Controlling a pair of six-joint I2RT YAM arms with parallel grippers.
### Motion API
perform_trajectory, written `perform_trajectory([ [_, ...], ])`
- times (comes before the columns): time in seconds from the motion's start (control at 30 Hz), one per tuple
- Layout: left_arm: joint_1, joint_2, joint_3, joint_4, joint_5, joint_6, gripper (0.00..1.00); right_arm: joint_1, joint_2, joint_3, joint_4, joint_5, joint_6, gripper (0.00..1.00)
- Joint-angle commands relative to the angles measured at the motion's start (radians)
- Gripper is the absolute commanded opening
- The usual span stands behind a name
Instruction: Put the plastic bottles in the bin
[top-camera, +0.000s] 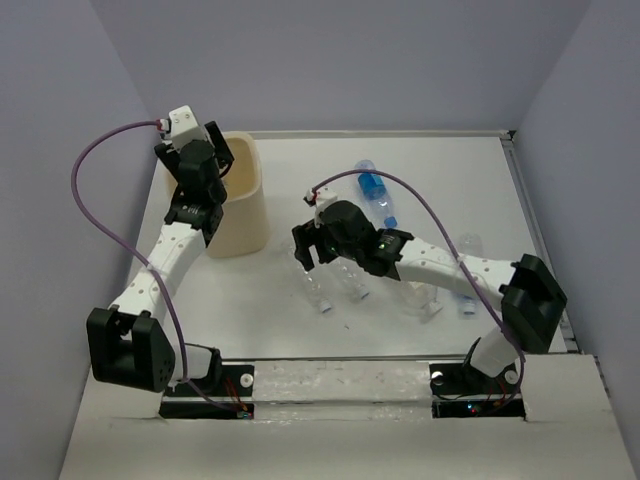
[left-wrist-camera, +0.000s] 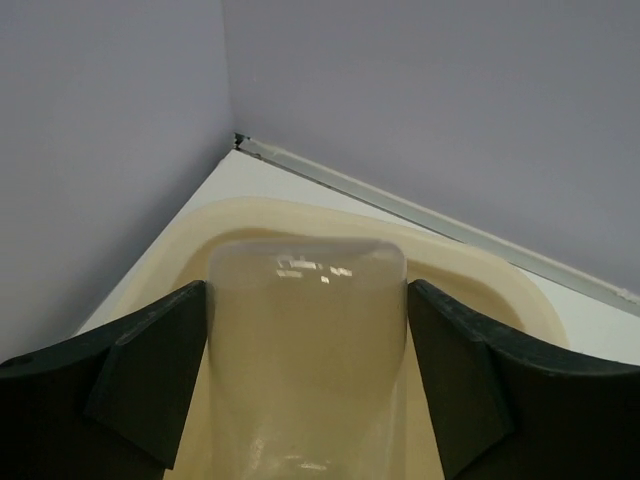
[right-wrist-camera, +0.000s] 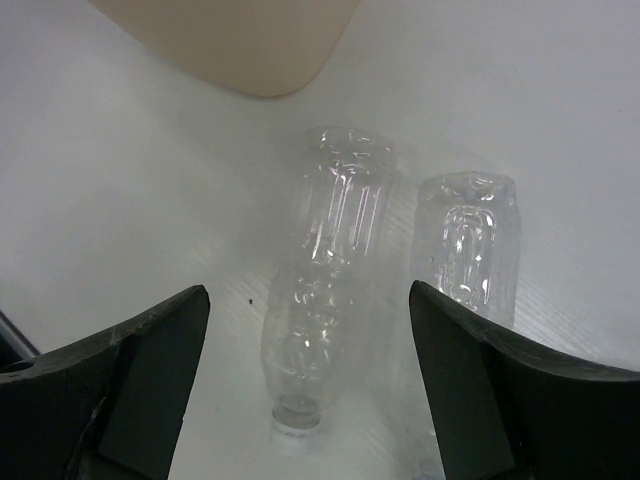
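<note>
A white table (top-camera: 265, 325) fills the middle of the overhead view, matte and lightly scuffed. Pale lavender walls close it in on three sides: a back wall (top-camera: 340, 60) at 12 o'clock, a left wall (top-camera: 50, 150) at 9 o'clock, a right wall (top-camera: 600, 150) at 3 o'clock. A thin metal strip (top-camera: 400, 133) runs along the table's 12 o'clock edge, where it meets the back wall. A second rail (top-camera: 530, 220) borders the 3 o'clock edge. At 6 o'clock lies a grey ledge (top-camera: 350, 440), with a shiny panel (top-camera: 340, 380) just beyond it.
</note>
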Motion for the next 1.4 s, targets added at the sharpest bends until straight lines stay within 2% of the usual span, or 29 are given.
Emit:
perform_trajectory([
  [0.0,0.000,-0.027,-0.024,0.102,-0.041,0.003,0.98,0.009,0.112,0.111,-0.001,0.097,-0.037,0.87],
  [0.17,0.000,-0.064,-0.035,0.088,-0.005,-0.023,0.99,0.009,0.221,0.167,-0.017,0.106,-0.036,0.87],
  [0.33,0.000,-0.163,-0.007,0.007,0.070,-0.103,0.99,0.009,0.296,0.205,-0.021,0.111,-0.040,0.87],
  [0.57,-0.014,-0.464,-0.057,-0.105,0.434,-0.198,0.99,0.009,0.394,0.263,-0.034,0.094,-0.034,0.80],
  [0.73,-0.021,-0.657,-0.172,-0.186,0.606,-0.188,0.99,0.009,0.453,0.289,-0.036,0.080,-0.019,0.79],
  [0.8,-0.021,-0.745,-0.206,-0.206,0.630,-0.182,0.99,0.009,0.471,0.299,-0.037,0.080,-0.016,0.78],
  [0.9,-0.021,-0.835,-0.246,-0.261,0.636,-0.156,0.99,0.009,0.508,0.325,-0.047,0.082,-0.009,0.72],
  [1.07,-0.053,-0.947,-0.294,-0.286,0.570,-0.131,0.99,0.018,0.521,0.345,-0.054,0.105,0.003,0.46],
  [1.17,-0.082,-0.976,-0.321,-0.274,0.529,-0.125,0.99,0.027,0.456,0.332,-0.056,0.112,0.017,0.35],
  [1.37,-0.158,-1.038,-0.367,-0.272,0.395,-0.103,0.99,0.047,0.225,0.265,-0.056,0.119,0.024,0.34],
])
